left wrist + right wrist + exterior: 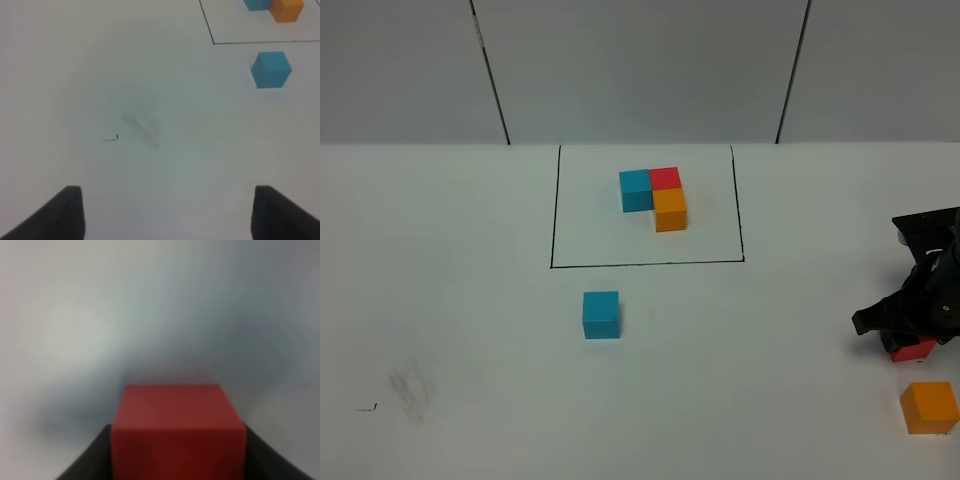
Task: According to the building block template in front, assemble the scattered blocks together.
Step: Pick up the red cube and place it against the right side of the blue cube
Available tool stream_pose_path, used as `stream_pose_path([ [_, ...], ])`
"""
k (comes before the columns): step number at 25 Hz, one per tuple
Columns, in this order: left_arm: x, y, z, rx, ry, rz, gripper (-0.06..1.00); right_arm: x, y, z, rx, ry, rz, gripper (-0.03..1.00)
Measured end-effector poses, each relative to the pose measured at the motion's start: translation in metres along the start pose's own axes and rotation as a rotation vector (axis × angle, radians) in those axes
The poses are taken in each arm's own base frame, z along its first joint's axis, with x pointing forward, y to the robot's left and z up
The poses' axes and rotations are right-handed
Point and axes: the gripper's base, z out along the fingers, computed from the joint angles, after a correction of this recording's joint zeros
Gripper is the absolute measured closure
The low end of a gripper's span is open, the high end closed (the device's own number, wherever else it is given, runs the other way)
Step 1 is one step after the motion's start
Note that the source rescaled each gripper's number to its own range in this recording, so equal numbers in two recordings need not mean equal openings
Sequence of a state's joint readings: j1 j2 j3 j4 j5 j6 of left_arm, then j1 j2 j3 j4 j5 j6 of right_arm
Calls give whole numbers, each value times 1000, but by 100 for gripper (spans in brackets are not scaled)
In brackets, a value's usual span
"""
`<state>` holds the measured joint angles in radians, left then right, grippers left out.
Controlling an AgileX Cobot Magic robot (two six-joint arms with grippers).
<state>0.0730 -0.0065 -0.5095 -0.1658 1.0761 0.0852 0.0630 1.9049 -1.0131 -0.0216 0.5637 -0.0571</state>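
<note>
The building block template (pixel 655 195) is an L of cyan-blue, red and orange cubes inside a black drawn rectangle at the back middle. Its blue and orange cubes also show in the left wrist view (pixel 280 7). The scattered blue cube (pixel 601 314) (pixel 271 69) stands just in front of the frame. The scattered orange cube (pixel 929 407) stands at the front right. My right gripper (pixel 910 338) (pixel 177 455) is low at the right edge, with its fingers (pixel 87 457) against both sides of the scattered red cube (pixel 912 350) (pixel 177 430). My left gripper (pixel 170 220) is open and empty.
The black frame line (pixel 648 264) crosses the white table (pixel 470 300) ahead of the blue cube. A grey smudge (pixel 412 388) and a small black mark (pixel 111 138) lie at the front left. A white back wall with dark seams (pixel 490 70) stands behind.
</note>
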Motion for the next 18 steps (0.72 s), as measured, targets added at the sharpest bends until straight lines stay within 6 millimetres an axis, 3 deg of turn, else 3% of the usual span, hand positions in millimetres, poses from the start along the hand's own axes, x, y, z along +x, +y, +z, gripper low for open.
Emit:
stream_pose_path([
  [18, 0, 0, 0, 0, 0, 0, -6, 0, 0, 0, 0, 0, 1, 97],
])
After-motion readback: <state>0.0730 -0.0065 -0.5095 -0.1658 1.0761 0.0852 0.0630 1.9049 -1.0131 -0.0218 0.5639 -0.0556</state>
